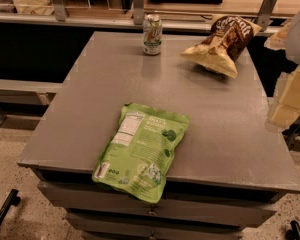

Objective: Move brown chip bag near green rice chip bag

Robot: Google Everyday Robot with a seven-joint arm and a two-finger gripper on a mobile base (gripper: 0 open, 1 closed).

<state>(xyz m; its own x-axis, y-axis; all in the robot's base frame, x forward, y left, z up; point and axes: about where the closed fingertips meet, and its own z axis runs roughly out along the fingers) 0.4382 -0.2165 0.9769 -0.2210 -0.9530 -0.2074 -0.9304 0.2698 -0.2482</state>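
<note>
Found the brown chip bag (222, 44) at the far right corner of the desk (90, 109), puffed and crinkled, tipped up with a tan edge toward the middle of the top. Judged it light, soft and full of air, likely to crush under pressure and to slide on the smooth top. Best pinched at a crimped end seal or a fold along its edge, not across the bulging middle.

Noted the green rice chip bag (142, 151) lying flat at the near edge, one end hanging over that edge, well apart from the brown one. Noted a drink can (152, 34) upright by the far edge, between the brown bag and the far left corner.

Made out the gripper (288, 104) off the right edge of the desk, about midway along it, touching nothing on the top. Could not tell its opening, nor make out anything in its hold. Put the brown bag beyond the gripper, toward the far corner and inward from the right edge, near but clearly apart.
</note>
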